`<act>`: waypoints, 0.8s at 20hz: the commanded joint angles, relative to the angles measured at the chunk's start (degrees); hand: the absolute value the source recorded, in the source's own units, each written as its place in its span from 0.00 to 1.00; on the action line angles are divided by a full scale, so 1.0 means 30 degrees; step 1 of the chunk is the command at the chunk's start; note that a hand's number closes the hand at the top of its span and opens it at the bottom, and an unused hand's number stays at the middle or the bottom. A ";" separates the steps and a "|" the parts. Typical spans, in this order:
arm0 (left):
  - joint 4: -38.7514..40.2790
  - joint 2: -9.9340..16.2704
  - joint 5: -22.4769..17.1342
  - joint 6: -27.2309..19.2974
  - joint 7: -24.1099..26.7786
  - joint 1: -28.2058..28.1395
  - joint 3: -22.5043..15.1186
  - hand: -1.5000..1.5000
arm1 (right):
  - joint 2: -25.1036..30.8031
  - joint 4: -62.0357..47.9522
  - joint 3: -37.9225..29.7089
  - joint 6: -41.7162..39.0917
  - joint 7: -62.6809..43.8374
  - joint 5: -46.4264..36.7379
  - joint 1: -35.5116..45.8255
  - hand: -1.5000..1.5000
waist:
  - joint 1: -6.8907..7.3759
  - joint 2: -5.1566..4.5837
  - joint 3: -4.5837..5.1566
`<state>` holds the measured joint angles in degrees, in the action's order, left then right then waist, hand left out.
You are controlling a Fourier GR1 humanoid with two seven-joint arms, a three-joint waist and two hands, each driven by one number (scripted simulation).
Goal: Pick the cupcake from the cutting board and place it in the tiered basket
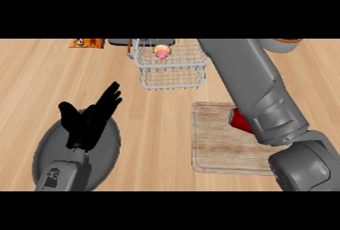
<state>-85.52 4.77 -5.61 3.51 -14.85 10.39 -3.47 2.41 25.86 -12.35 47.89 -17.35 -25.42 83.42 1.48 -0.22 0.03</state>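
Observation:
The cupcake (pixel 161 52), pink-topped in a pale wrapper, sits inside the wire tiered basket (pixel 174 77) at the counter's far middle. The wooden cutting board (pixel 222 150) lies at the right, nearer to me. My right forearm (pixel 249 76) stretches over the board up to the basket's right rim. The right hand is out of view, beyond the picture's top edge. My left hand (pixel 90 121) rests open at the left, fingers up, away from basket and board.
A red object (pixel 239 122) lies on the board, partly hidden under my right arm. A grey plate (pixel 111 150) sits under my left forearm. An orange packet (pixel 87 42) lies at the far left, and a brown-rimmed item (pixel 289 40) shows at the far right.

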 commanded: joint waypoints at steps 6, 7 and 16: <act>0.0074 0.0213 0.0248 -0.0580 0.0266 -0.0806 0.0673 0.50 | 0.2005 0.5851 0.1524 -0.5877 -0.1041 0.0779 -0.5289 0.00 | -0.1723 0.0568 -0.0037; -0.0031 -0.0061 0.0076 -0.0790 0.0384 -0.1240 0.0767 0.50 | 0.2363 0.6539 0.1853 -0.6841 -0.1207 0.0784 -0.5470 0.00 | -0.2005 0.0725 -0.0036; -0.1290 0.0541 0.0009 -0.0739 -0.0157 -0.1867 0.1077 0.50 | 0.6358 1.5091 0.1114 -1.3164 -0.2922 0.4043 -1.1574 0.00 | -0.2281 0.0746 -0.0042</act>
<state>-87.43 6.43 -6.20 2.21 -14.58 5.63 -0.03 17.03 60.53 -7.92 14.68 -24.02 -16.94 56.25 -5.27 2.06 -0.08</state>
